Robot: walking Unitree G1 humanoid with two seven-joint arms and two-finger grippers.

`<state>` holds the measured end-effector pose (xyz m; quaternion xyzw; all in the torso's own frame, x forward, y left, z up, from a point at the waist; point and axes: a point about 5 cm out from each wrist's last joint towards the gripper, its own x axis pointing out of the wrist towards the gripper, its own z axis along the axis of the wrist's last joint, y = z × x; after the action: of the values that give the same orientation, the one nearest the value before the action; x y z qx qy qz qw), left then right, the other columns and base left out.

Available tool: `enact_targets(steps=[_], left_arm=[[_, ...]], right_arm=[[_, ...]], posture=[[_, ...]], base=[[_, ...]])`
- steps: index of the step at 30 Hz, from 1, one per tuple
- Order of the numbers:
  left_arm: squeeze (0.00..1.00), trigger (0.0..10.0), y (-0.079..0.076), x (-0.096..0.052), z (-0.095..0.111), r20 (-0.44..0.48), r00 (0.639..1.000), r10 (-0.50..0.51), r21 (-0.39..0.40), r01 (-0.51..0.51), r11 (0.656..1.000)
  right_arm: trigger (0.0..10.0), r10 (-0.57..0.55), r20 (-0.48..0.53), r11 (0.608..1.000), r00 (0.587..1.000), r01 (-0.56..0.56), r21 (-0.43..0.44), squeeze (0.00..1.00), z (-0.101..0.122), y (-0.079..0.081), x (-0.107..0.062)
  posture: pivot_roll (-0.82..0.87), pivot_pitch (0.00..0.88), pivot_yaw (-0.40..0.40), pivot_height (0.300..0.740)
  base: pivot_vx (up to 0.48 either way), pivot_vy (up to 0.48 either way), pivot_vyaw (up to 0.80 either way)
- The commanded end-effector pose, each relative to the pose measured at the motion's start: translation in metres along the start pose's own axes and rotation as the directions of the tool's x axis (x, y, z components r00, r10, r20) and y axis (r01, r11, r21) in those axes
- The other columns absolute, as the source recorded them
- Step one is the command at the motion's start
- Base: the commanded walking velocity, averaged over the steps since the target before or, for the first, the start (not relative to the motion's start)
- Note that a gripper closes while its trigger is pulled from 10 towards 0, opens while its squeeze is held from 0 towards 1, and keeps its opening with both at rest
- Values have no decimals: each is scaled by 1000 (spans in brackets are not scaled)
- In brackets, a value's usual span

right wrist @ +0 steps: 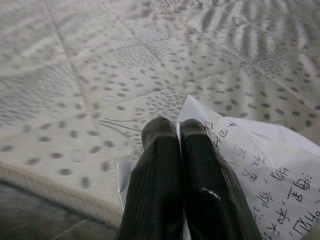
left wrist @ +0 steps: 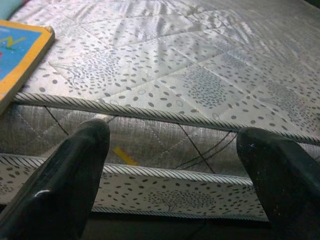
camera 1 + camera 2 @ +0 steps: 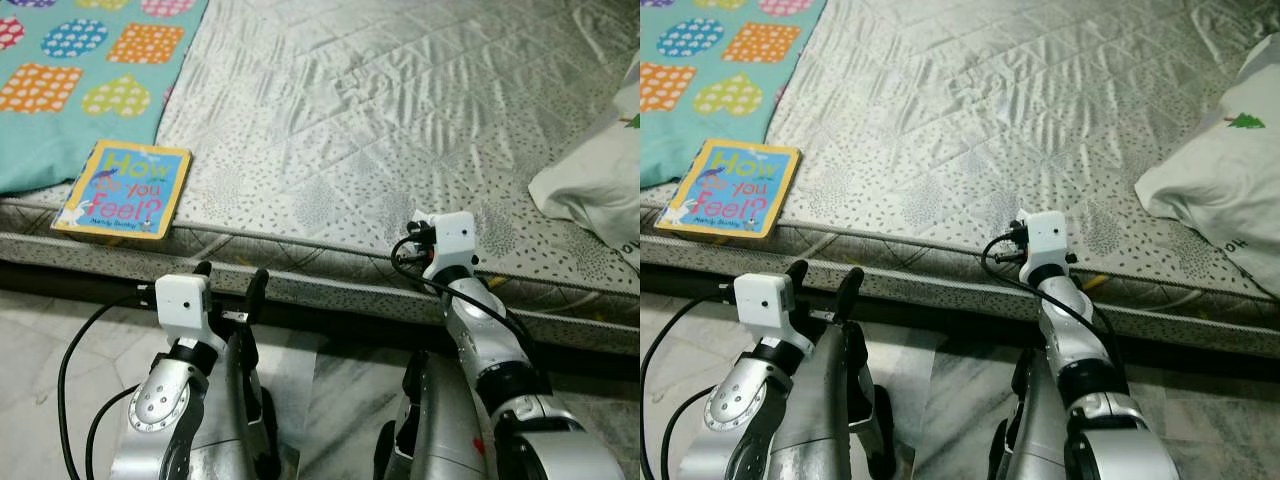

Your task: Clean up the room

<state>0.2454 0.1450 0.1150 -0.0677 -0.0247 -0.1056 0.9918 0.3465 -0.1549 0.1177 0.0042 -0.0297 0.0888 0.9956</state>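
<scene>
Two things to tidy: a sheet of paper and a kids' board book, both on the mattress

Paper, where: right at the near edge of the mattress, under the right hand; the wrist cam shows it white with handwritten characters, one corner poking up beside the fingers

Right hand: fingers pressed together with the paper's edge caught between them, so I'd call it pinched on the sheet

Paper, handling: looks super light and floppy, no stiffness at all. My guess is it'll droop, flap or crumple, and could tear if yanked. The pinch sits near a corner, which is fine for something that weighs nothing, but a thin sheet can slip out of smooth black fingers

Book, where: near the mattress edge on the robot's left, its far end just on the rim of the teal patterned blanket

Book, handling: looks rigid and flat, a bit heavier. I'd take it by the near edge, the one by the mattress border, since it lies flat and there's no getting under the middle

Left hand: spread wide, holding nothing, low in front of the mattress side, off to the right of the book

Also around: white pillow on the far right, well apart from both

Floor: pale tiles below the bed
</scene>
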Motion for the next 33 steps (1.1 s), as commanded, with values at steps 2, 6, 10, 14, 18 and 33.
enact_targets(steps=[2,6,10,14,18,33], left_arm=[[0,10000,2,-3,-7,-22,999,28,2,-28,1000],[0,10000,2,0,-7,-20,999,30,-10,-30,1000],[0,10000,-2,7,-8,-17,1000,8,-16,-8,1000],[0,10000,-4,10,-7,-8,1000,1,-17,-1,1000],[0,10000,-2,8,-9,-14,1000,23,-31,-23,999],[0,10000,-5,7,-13,-24,1000,5,-34,-6,999]], right_arm=[[10000,-10,40,999,999,8,38,0,6,5,-14],[10000,-29,83,998,996,23,65,0,16,11,-25],[10000,-42,126,993,991,28,117,0,28,18,-35],[10000,-19,140,992,990,1,125,0,39,23,-34],[10000,-10,136,993,991,-7,122,0,44,24,-31],[10000,5,108,990,994,-21,143,0,48,33,-36]], posture=[[97,195,-14,528],[84,194,-8,528],[73,192,-3,528],[68,191,-2,548],[68,191,-2,572],[64,202,19,667]], base=[[0,0,0],[0,0,0],[0,0,0],[0,0,0],[0,0,0],[0,0,0]])
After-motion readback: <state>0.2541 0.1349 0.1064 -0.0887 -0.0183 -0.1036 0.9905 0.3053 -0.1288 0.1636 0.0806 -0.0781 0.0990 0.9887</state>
